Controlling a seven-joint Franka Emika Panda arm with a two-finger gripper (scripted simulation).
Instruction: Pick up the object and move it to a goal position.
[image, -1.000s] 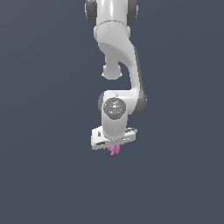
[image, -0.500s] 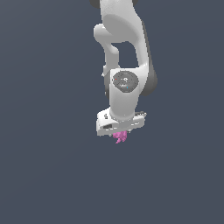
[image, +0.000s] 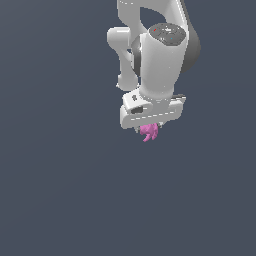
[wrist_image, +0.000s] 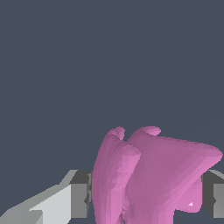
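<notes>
The object (image: 149, 132) is a small bright pink-magenta lumpy thing with short lobes. In the exterior view it hangs just under the white gripper (image: 150, 129), clamped between the fingers and held up off the dark grey ground. In the wrist view the object (wrist_image: 153, 175) fills the space between the two grey finger pads (wrist_image: 80, 199), which press on it from both sides. The white arm rises above the gripper to the top of the exterior view.
A plain dark grey surface (image: 60, 190) fills both views. No other objects or edges show.
The arm has carried the object upward and toward the exterior view's right. The gripper stays shut on it and now looks larger in the picture.
</notes>
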